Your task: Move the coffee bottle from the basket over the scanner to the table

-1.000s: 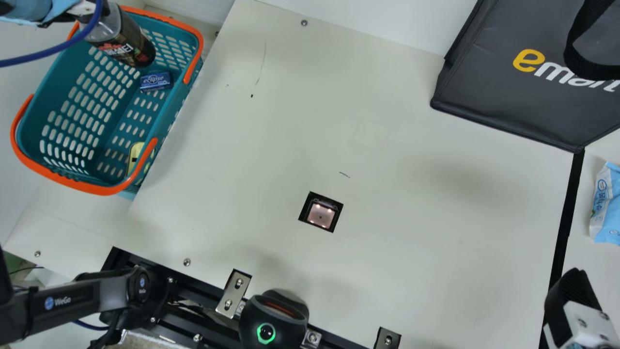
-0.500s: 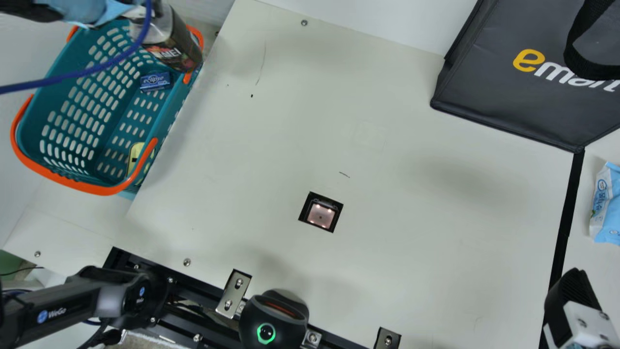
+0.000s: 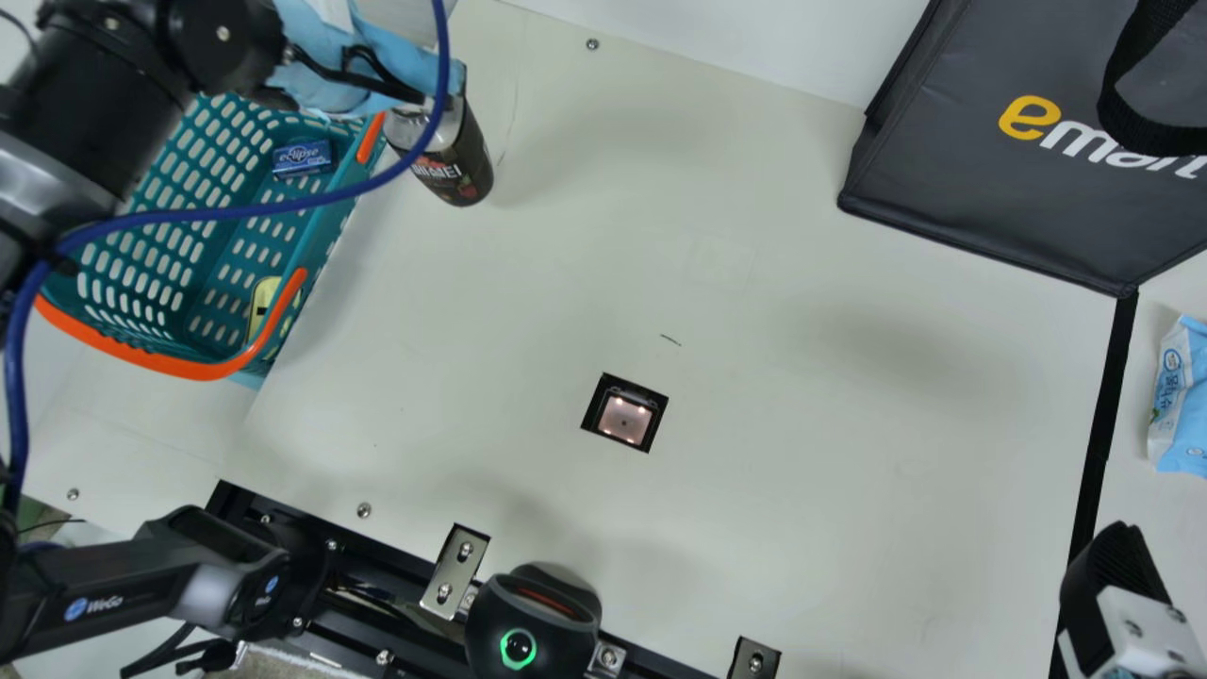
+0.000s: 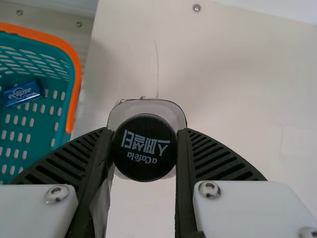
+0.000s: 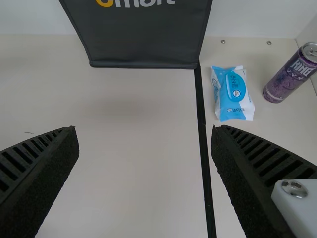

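The left gripper (image 3: 407, 80) had carried the coffee bottle (image 3: 459, 165) from over the basket's (image 3: 189, 366) rim out above the table (image 3: 801, 283), fingers clamped around its cap (image 4: 144, 148). The basket held a small blue box (image 3: 303, 158) and, seemingly, something yellow (image 3: 261, 300). The right gripper's (image 3: 1119, 566) fingers stood apart.

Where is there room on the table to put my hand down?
There's a big bare patch between the lit square window and the dark bag, and another from that window across to the black strip. It's crowded by the basket, where the left pincer grips the coffee bottle.
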You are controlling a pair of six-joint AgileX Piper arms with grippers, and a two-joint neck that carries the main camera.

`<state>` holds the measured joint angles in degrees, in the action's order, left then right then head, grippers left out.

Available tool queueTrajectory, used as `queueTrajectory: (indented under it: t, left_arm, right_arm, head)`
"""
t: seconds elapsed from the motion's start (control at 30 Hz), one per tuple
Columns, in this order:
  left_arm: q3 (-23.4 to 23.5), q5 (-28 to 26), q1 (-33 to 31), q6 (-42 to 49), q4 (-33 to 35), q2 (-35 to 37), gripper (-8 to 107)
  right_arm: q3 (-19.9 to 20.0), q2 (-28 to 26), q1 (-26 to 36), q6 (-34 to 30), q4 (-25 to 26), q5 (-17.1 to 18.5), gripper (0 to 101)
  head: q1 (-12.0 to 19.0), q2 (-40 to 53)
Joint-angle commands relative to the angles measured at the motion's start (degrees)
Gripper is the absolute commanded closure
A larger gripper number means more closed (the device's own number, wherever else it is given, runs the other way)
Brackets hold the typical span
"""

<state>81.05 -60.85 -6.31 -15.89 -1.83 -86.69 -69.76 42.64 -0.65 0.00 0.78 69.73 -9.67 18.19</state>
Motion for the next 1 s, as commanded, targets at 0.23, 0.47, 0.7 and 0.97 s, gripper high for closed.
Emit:
queueTrajectory:
  t: [0.23,0.47,0.7,0.97]
  left_arm:
    - [-3.24,2.83,-0.79,2.09,0.92,-1.57,107]
    - [-4.61,4.20,-0.52,3.96,2.29,-2.41,100]
    - [-5.01,4.70,-0.09,5.04,3.28,-3.01,77]
    - [-4.93,5.38,0.67,6.35,5.36,-3.00,50]
  right_arm:
    - [0.00,0.00,0.00,0.00,0.00,0.00,6]
    - [0.00,0.00,0.00,0.00,0.00,0.00,6]
    - [0.00,0.00,0.00,0.00,0.00,0.00,6]
    - [0.00,0.00,0.00,0.00,0.00,0.00,6]
  head:
    - [1.75,0.23]
    - [1.75,0.23]
    - [1.75,0.23]
    - [1.75,0.23]
